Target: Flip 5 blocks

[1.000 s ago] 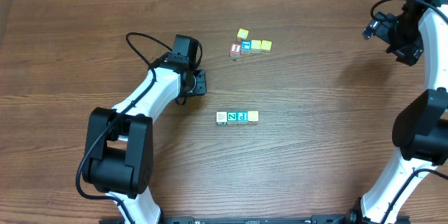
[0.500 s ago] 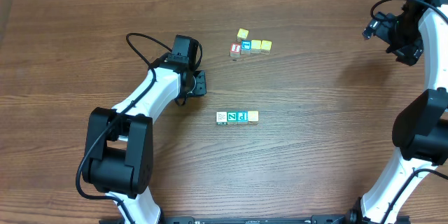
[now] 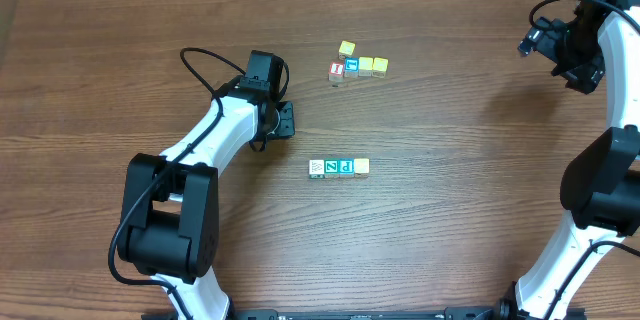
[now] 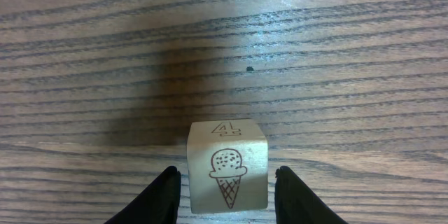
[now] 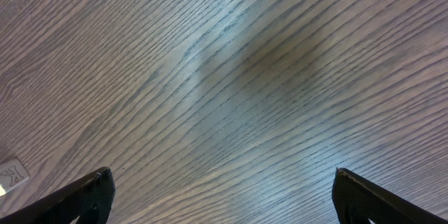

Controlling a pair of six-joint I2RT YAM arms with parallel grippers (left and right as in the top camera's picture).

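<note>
Table (image 3: 450, 240): brown wood, crossed throughout by darker grain lines.

Near row, colours recorded in order along it: whitish block (image 3: 317, 167) with faint dark marks, green block (image 3: 331, 166) marked with a white Z, teal block (image 3: 345, 166), pale yellow block (image 3: 361, 166).

Far cluster: yellow cube (image 3: 346, 49), red-faced cube (image 3: 337, 69), blue-faced cube (image 3: 351, 64), yellowish cube (image 3: 365, 64), second yellowish cube (image 3: 380, 64).

In the left wrist view, a pale wooden block (image 4: 227, 175) is seen. It is printed in dark line with an ice-cream cone, the scoop speckled and the cone cross-hatched. A dark mark is carried on its top face.

Left arm (image 3: 215, 138) and right arm (image 3: 622, 80) are finished in white with black joints.
</note>
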